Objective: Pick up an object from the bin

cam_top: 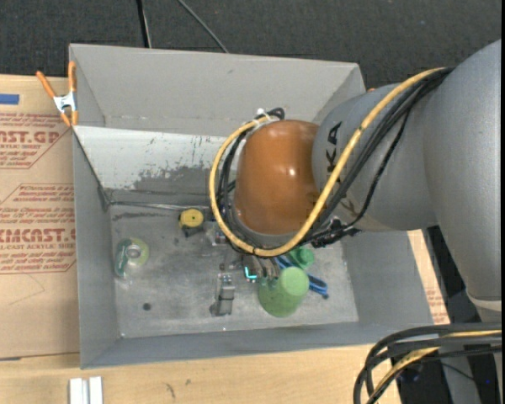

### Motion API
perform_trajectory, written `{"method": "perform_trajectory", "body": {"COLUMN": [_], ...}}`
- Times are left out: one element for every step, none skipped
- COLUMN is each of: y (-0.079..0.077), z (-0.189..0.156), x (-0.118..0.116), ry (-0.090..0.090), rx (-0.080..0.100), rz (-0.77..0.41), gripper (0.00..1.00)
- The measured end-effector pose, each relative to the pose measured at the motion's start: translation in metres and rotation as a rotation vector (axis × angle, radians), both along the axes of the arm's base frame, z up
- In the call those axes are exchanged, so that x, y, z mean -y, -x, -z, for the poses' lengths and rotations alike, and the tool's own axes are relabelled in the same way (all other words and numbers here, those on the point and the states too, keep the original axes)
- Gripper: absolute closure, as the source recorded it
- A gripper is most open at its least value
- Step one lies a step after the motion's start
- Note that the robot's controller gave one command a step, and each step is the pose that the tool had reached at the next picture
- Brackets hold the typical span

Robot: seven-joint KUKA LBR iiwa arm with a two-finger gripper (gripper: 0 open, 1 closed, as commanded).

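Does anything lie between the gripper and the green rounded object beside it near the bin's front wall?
Nothing visible does. The gripper is low over bare bin floor just left of the green rounded object; a blue piece lies on that object's far side.

Bin floor (164,286) lies open between clear ring (130,255) and yellow disc (191,218).

Fairly bright, even light falls from above. The back and left walls of the bin (210,82) read pale grey, while its floor is duller and mottled. A soft white glare sits on the orange cover (273,183), and the shell of the grey arm (454,141) gleams faintly. Beneath the cover a shadow darkens the floor toward the front right corner — soft-edged, not deep.
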State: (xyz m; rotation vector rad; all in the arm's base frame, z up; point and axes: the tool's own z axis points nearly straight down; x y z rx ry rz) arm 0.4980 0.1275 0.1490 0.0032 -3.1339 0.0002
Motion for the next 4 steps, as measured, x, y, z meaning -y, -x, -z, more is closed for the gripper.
{"method": "perform_trajectory", "body": {"y": [0.014, -0.081, -0.066, -0.068], "z": [-0.009, 0.038, 0.082, 0.079], "x": [-0.007, -0.020, -0.088, -0.083], "ry": [-0.001, -0.002, -0.004, -0.002], "rx": [0.007, 0.011, 0.005, 0.009], "rz": [-0.176, -0.140, -0.201, -0.194], "gripper": [0.00, 0.00, 0.00, 1.00]}}
